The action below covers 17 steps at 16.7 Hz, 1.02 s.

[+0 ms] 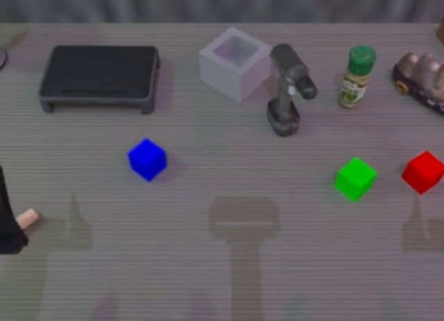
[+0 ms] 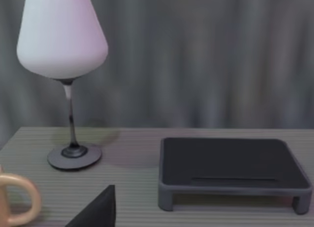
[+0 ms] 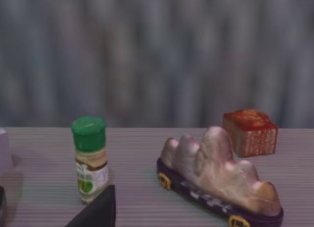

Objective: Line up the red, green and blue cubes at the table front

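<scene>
Blue cube [image 1: 147,159]: we see it resting on the table [image 1: 222,265], left of centre, just in front of the black tray stand [image 1: 99,76].
Green cube [image 1: 355,178]: on the right part of the table, in front of the spice jar [image 1: 356,76].
Red cube [image 1: 422,171]: near the right edge, just beside the green cube but apart from it.
Line-up: we find the three cubes scattered mid-table, none at the front edge.
Left arm [image 1: 10,220]: at the left edge, with only a dark piece and a pale tip showing; we cannot tell how its gripper stands.
Right arm: outside the top view; in its wrist view only a dark wedge shows, so we cannot tell its grip.
Back row: lilac box [image 1: 234,62], drill [image 1: 288,89], wine glass [image 2: 63,75] at the back left corner, bread loaf tray [image 3: 218,180] and red block [image 3: 249,132] at the back right corner.
</scene>
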Motion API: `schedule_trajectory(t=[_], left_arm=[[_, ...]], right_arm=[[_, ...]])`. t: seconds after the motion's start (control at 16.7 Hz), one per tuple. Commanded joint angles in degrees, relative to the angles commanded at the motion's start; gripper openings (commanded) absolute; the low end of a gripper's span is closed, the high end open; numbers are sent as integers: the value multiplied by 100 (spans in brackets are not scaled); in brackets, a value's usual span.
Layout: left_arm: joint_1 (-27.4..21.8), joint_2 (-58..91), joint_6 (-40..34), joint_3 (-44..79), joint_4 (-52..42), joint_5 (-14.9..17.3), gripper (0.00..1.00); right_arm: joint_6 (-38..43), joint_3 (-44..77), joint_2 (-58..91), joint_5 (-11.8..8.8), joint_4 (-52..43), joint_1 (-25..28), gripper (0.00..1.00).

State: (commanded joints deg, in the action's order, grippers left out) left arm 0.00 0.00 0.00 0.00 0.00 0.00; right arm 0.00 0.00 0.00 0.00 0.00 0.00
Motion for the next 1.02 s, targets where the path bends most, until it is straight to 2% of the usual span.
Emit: schedule_trajectory(t=[0.24,0.48,0.72,1.02], left_arm=[[0,0,0,0,0,0,100],[0,0,0,0,0,0,100],[0,0,0,0,0,0,100],[0,0,0,0,0,0,100]], right_arm=[[-55,172,175,-10,-113,18,100],[-365,1164,1255,-18,-745,75,100],[-855,2684,3237,1,-1779,133,100],[-1576,4789,6412,14,-3350,236,100]])
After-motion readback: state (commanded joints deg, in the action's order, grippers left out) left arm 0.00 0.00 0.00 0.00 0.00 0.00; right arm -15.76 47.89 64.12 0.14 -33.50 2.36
